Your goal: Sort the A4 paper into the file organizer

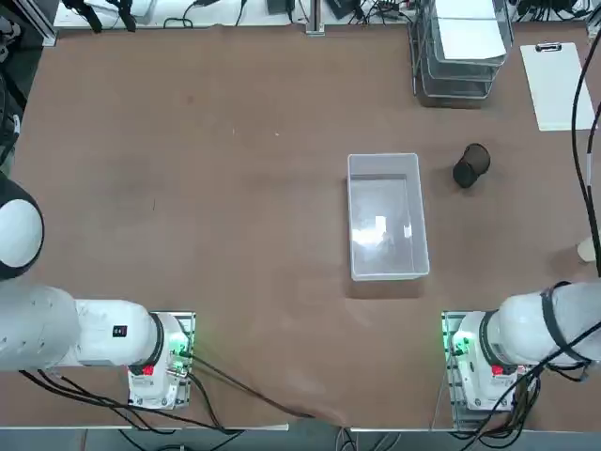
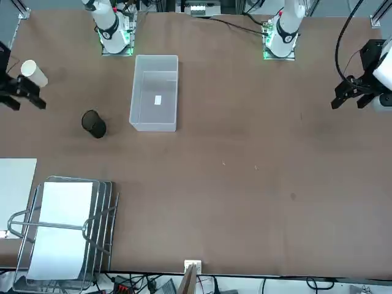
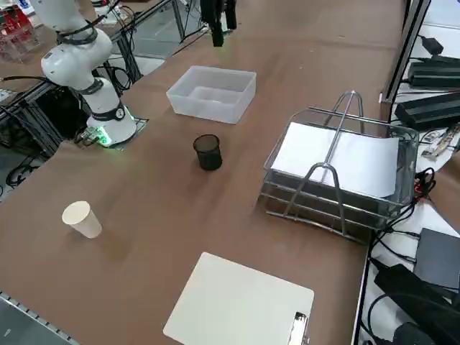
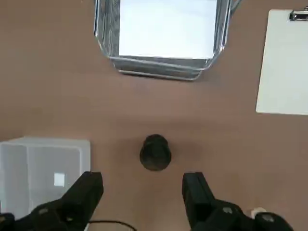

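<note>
The A4 paper (image 3: 338, 162) lies flat in the top tray of the file organizer (image 3: 316, 208), a silver wire rack at the table's far right corner. The same white sheet (image 1: 470, 38) shows in the top view and, inside the rack's rim (image 4: 159, 67), in the wrist view. My right gripper (image 4: 142, 192) hangs open and holds nothing, well above the table on the robot's side of a black mesh cup (image 4: 155, 152). From the front it sits at the picture's left edge (image 2: 24, 98), far from the organizer (image 2: 104, 208).
A clear plastic bin (image 1: 352, 216) stands mid-table, with the black mesh cup (image 1: 471, 165) to its right. A white clipboard (image 1: 559, 85) lies beside the organizer at the right edge. A paper cup (image 3: 83, 219) stands near the right arm's side.
</note>
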Robot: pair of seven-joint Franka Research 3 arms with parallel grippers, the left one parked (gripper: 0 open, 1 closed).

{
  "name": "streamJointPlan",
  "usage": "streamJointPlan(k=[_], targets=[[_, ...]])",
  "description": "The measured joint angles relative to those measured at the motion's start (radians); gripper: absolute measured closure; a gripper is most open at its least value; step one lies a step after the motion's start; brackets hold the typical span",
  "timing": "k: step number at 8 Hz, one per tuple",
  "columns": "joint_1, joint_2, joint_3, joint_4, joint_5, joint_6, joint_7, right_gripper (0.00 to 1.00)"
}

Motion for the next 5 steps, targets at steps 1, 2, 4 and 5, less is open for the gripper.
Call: streamJointPlan(k=[1, 2, 4, 5], targets=[[0.002, -0.043, -0.002, -0.045, 0.0, -0.002, 0.0, 0.0], [0.007, -0.085, -0.006, -0.09, 0.0, -0.005, -0.002, 0.0], [0.012, -0.125, -0.018, -0.135, 0.0, -0.009, -0.011, 0.0], [0.012, -0.124, -0.025, -0.134, 0.0, -0.009, -0.028, 0.0]])
